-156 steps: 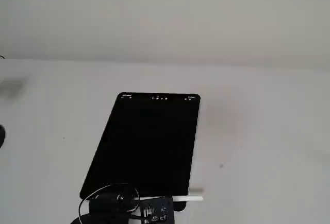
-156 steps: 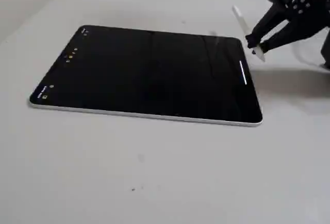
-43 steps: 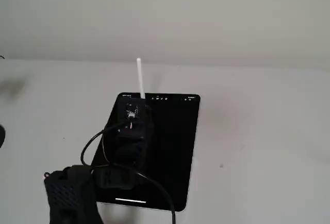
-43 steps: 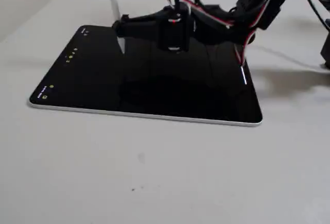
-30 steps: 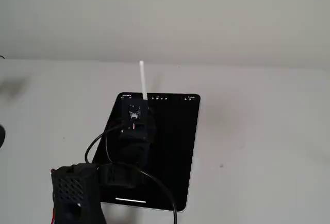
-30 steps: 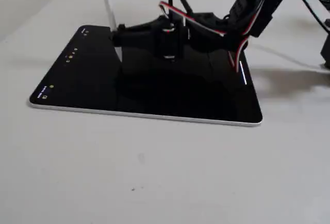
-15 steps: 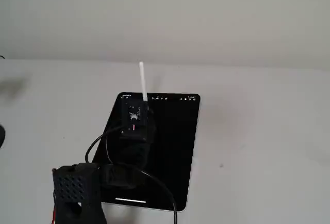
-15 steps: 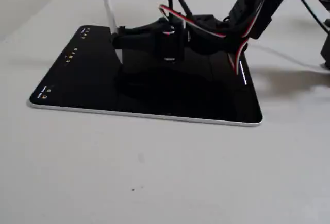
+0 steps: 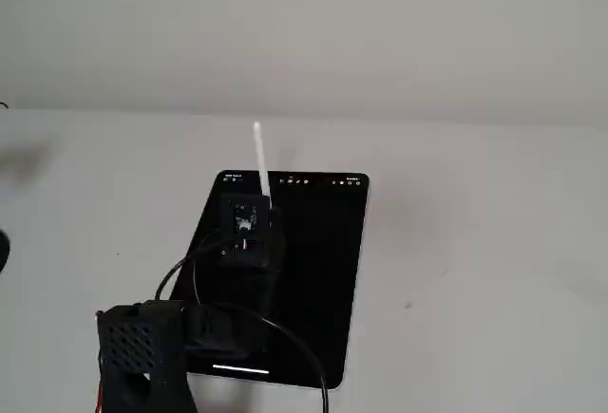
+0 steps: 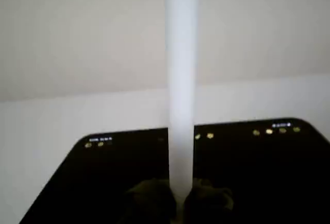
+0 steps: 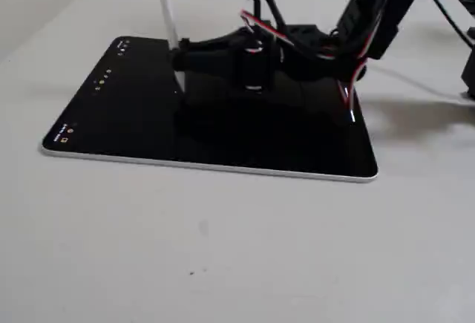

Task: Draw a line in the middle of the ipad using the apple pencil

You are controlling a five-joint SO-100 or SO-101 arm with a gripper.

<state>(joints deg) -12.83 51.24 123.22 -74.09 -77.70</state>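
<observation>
The iPad (image 9: 313, 271) lies flat on the white desk (image 9: 494, 242), screen up and dark. A row of small toolbar icons runs along its far edge in a fixed view (image 9: 318, 181); in the wrist view the same icons appear as yellowish marks (image 10: 273, 130) along the far edge of the screen. No drawn line can be made out on the dark screen in any view.

The black arm (image 11: 326, 37) reaches low over the iPad. In a fixed view it enters from the near left, and its perforated housing (image 9: 142, 342) covers the near left corner of the iPad. A black cable (image 9: 294, 351) loops from the arm over the near edge of the iPad.

The gripper (image 11: 180, 56) is clamped on the pencil (image 11: 169, 18). The pencil is white and stands close to upright, with a slight tilt. In the wrist view the pencil (image 10: 181, 80) fills the centre of the frame, and the two dark fingertips (image 10: 149, 198) close against its lower end from either side.

In a fixed view the lower end of the pencil sits at the far left part of the screen, near the icon row. Contact between tip and screen cannot be confirmed; the tip shows below the gripper, at the screen.
</observation>
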